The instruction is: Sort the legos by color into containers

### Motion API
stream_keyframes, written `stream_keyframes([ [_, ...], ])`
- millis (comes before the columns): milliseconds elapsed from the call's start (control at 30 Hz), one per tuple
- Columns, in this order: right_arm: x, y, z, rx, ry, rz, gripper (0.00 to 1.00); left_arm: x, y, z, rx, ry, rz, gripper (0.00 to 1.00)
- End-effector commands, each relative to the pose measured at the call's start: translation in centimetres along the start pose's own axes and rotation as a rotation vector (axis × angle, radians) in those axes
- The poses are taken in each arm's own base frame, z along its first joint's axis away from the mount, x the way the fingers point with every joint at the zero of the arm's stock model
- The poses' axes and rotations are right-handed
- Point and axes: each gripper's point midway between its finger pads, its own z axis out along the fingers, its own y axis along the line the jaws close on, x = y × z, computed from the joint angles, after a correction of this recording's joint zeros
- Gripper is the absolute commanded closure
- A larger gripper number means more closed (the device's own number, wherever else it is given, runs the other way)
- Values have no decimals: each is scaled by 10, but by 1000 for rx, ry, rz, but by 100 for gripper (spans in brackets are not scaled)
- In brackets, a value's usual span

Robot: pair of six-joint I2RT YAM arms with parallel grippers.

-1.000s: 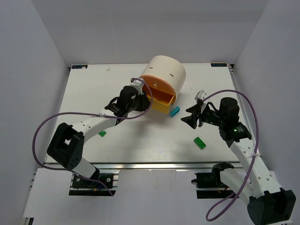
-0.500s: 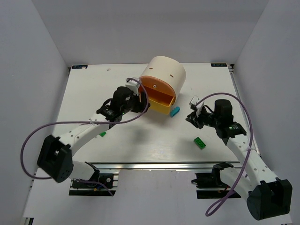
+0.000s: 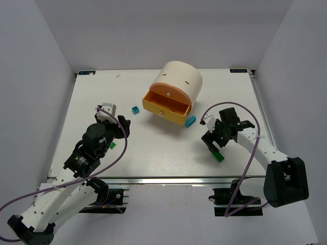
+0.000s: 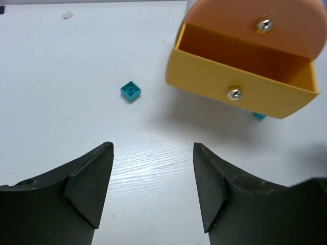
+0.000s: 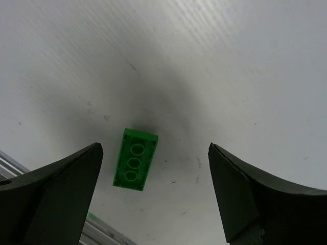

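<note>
Right gripper (image 5: 153,176), jaws spread and empty, hovers above a bright green rectangular studded plastic brick (image 5: 135,159) lying on the white table (image 3: 153,153). Left gripper (image 4: 153,173), likewise released, faces a small teal square brick (image 4: 131,91) and the pulled-out yellow drawer (image 4: 265,97) of the cream cylindrical drum (image 3: 181,76). That drawer appears empty, though its floor is partly hidden. A second teal brick (image 3: 191,121) lies just beside it. Sorting seems barely begun: every visible brick lies loose.

A: Left wrist view: we catch only a corner of a teal lego (image 4: 259,116) behind the yellow drawer (image 4: 276,94); drawer floor hidden from us

B: Overhead, the right gripper (image 3: 214,149) covers part of the green lego (image 3: 220,157); white speck (image 3: 118,75) too small for us to identify
</note>
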Motion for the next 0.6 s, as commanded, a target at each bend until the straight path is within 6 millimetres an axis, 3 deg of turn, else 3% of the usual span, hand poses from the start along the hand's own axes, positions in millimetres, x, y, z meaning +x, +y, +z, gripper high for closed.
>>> stream_keyframes([
  [0,33,8,6,0,141,3,11,14,20,-6,-90,25,39,26],
  [200,51,19,20,-25,210,23,16,14,24,-6,-105,27,36,25],
  [467,77,28,34,-23,312,11,32,12,30,-9,-141,18,33,24],
  [533,81,30,35,-27,324,7,40,13,32,-9,-150,19,33,24],
  [567,82,31,34,-33,332,6,54,13,32,-9,-152,19,33,24],
])
